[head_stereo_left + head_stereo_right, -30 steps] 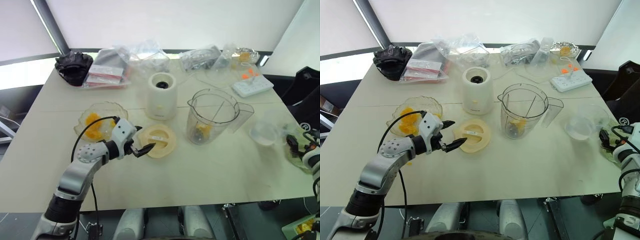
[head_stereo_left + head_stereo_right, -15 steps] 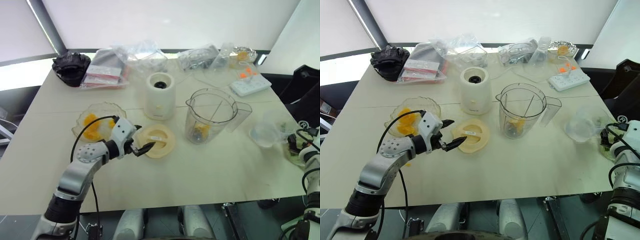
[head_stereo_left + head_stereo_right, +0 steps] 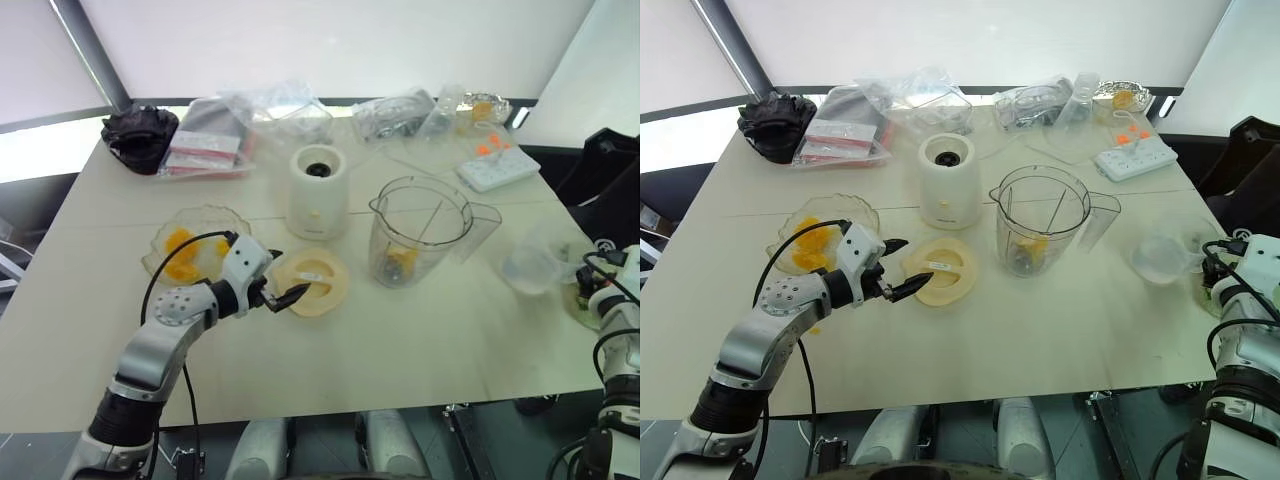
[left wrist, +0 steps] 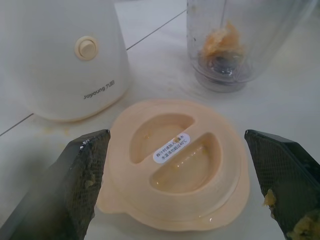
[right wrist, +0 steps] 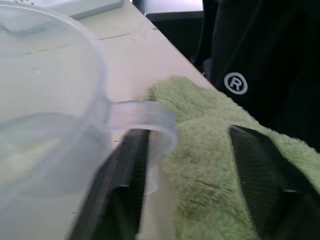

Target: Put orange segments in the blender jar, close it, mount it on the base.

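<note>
Head stereo pair overlooks table; wrist cameras close, low.

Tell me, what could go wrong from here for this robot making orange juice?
The left pincer stands open around the flat cream lid, and bits of pulp cling to its fingertips, so the lid might slip when lifted. The blender jar stands uncovered with orange segments inside, close to the lid; a clumsy swing could knock it over. The right pincer sits by the handle of a frosted jug near the table's edge and could nudge it.

Frosted jug beside green towel
</note>
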